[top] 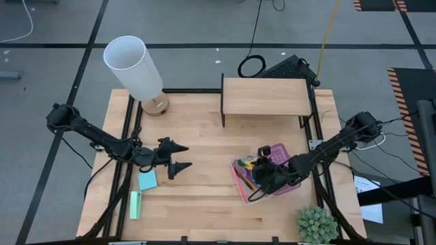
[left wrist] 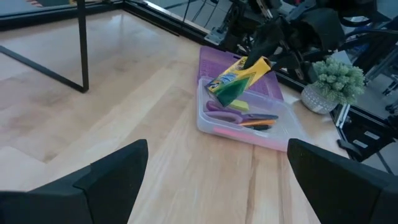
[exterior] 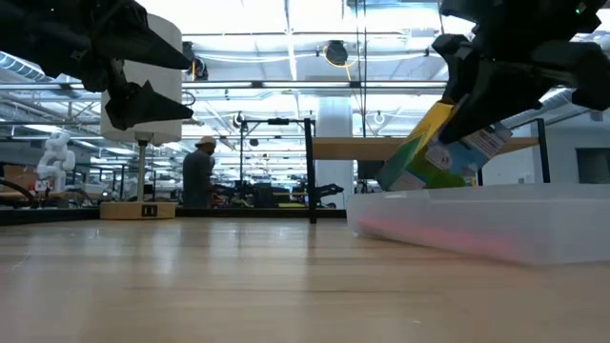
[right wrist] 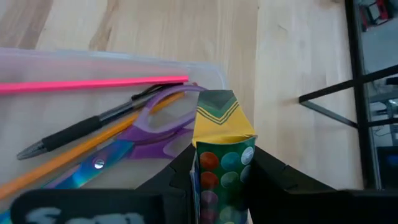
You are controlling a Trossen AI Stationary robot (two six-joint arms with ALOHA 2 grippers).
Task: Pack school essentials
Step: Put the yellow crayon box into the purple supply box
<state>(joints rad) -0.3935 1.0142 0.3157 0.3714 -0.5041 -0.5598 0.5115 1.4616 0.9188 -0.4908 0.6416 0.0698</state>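
Here the left claw point(top: 178, 158) hovers wide apart over the bench point(top: 204, 122), with the blue pad point(top: 147, 180) lying flat on the wood just beside it. Rightward, a clear tray point(left wrist: 236, 127) holds purple scissors point(right wrist: 134, 140), a black pen point(right wrist: 93, 129), an orange pencil point(right wrist: 74, 152) and a pink pen point(right wrist: 93, 84), all lying roughly parallel along the tray. The right claw point(right wrist: 221, 165) is closed on the crayon box point(right wrist: 222, 155), which hangs tilted above the tray, its long axis slanting, lower end down toward the scissors. The box is yellow with a green chevron band and coloured dots; its print cannot be read.
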